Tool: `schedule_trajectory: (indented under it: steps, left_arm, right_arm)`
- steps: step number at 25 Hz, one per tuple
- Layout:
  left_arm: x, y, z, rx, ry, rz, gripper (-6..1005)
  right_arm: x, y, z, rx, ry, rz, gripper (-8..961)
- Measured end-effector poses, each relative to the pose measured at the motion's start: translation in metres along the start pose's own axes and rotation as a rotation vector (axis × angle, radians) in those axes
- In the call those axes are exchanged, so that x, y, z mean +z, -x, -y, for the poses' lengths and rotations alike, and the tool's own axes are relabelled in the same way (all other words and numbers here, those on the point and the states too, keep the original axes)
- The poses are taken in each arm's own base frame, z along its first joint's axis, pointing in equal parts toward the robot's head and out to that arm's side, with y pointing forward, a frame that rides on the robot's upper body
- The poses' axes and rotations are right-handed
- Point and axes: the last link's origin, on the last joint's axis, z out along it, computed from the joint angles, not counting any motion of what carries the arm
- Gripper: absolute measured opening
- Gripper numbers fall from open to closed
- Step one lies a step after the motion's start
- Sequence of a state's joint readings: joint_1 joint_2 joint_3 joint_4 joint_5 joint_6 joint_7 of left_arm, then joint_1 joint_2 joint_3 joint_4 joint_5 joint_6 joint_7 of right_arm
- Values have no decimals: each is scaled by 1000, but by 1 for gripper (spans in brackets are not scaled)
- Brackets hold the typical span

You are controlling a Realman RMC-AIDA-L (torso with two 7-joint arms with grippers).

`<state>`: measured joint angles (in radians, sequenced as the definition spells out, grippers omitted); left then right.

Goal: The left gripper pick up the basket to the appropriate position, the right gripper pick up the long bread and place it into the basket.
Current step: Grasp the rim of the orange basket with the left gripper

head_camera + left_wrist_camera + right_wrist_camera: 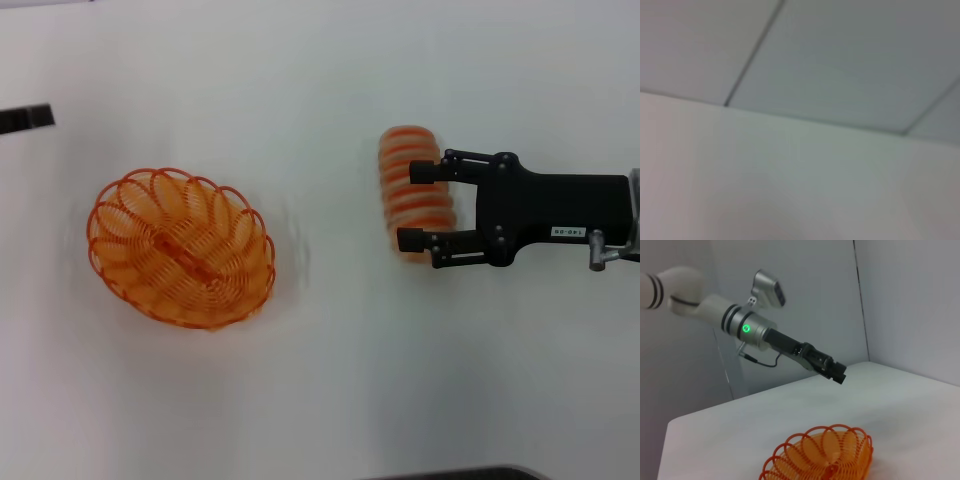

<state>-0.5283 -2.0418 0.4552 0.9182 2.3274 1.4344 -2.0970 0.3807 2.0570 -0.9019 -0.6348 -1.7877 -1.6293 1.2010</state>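
The right gripper (412, 206), fingers spread above the long bread (412, 192), should clamp its soft, light, crushable midsection gently; the left gripper (839, 374), raised far-left, cannot be judged open or closed.

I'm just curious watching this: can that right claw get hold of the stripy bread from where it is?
Probably yes. The right gripper is open with its fingers above the long bread, and nothing lies between them.

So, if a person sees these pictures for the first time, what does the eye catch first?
Probably the orange basket, alone and empty on the white table at the robot's left. Next, the right hand, its fingers open above the striped long bread at the robot's right. The left hand hangs in the air beyond the basket, holding nothing.
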Motion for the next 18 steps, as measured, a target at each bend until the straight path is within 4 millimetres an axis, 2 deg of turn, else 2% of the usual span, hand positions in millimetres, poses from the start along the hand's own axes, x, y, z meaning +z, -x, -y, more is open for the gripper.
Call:
schedule_trajectory:
  steps: [9,18]
  left_arm:
    - [33,-24,-43,344,-71,333,782]
    - [55,-35,-74,478,-84,496,774]
  right_arm:
    - [-1,2,2,-7,-1,-2,899]
    - [-1,1,2,-6,0,-7,899]
